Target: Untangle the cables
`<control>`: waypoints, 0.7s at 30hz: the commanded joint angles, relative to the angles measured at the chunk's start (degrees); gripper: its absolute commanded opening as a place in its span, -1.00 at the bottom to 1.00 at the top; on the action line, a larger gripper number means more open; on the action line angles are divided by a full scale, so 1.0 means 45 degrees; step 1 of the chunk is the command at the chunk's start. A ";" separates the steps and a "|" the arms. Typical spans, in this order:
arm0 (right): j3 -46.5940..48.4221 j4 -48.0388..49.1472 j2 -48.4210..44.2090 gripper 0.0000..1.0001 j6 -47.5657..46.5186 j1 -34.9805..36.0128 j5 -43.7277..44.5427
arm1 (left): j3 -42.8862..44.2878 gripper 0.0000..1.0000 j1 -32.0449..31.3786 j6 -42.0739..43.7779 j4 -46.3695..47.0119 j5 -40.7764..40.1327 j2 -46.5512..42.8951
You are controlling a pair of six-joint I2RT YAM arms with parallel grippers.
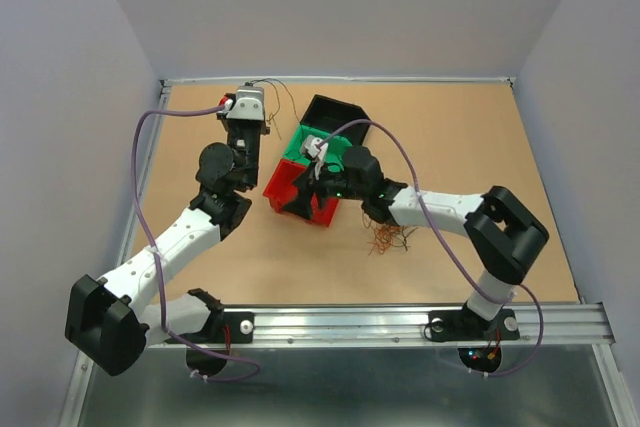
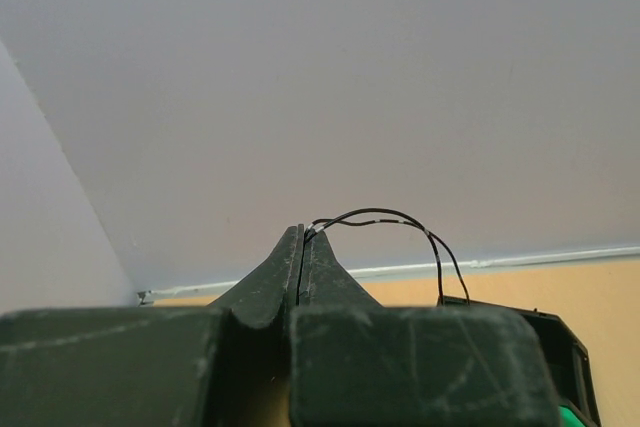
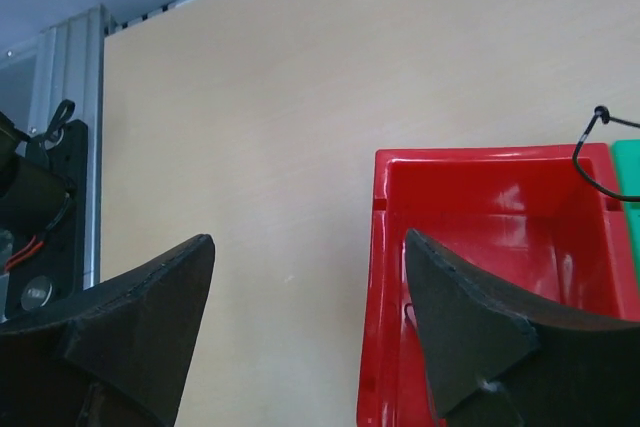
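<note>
Left gripper (image 2: 302, 233): up near the far edge of the table (image 1: 460, 147), fingers pressed together, pinching one end of a thin black wire (image 2: 375, 213). The wire arcs free to the right and drops toward the black bin (image 2: 560, 342).

Right gripper (image 3: 309, 239): fingers spread wide with nothing between them. It is well above one rim of the red bin (image 3: 480, 197), one finger over the bin, the other over bare table.

The green bin (image 1: 297, 150) sits between the red and black ones.

Main clump of cables (image 1: 388, 239): reddish-brown and curly, lying on the table just beside the right forearm, apart from the bins.
</note>
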 commanded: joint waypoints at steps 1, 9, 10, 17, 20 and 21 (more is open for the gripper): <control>-0.1349 0.2023 -0.1735 0.65 0.0227 -0.0083 0.1500 | -0.0126 -1.00 -0.0130 -0.0176 0.0645 0.0419 -0.0328; -0.3537 0.2416 -0.4274 0.68 0.1086 -0.0219 0.6807 | -0.0050 -1.00 -0.0559 -0.0372 0.0275 0.2160 0.0354; -0.3965 0.2436 -0.4760 0.68 0.1184 -0.0239 0.7300 | 0.0068 -1.00 -0.0599 -0.0430 0.0235 0.2081 0.0762; -0.5510 0.2573 -0.6794 0.68 0.1400 -0.0317 0.9159 | 0.0889 -1.00 -0.0599 -0.0547 0.0020 0.1456 0.2812; -0.6155 0.2573 -0.7751 0.68 0.1361 -0.0317 0.9550 | 0.1182 -1.00 -0.0599 -0.0548 0.0020 0.1105 0.3557; -0.6447 0.2573 -0.8140 0.68 0.1341 -0.0317 0.9609 | 0.1337 -1.00 -0.0618 -0.0509 0.0020 0.1027 0.3713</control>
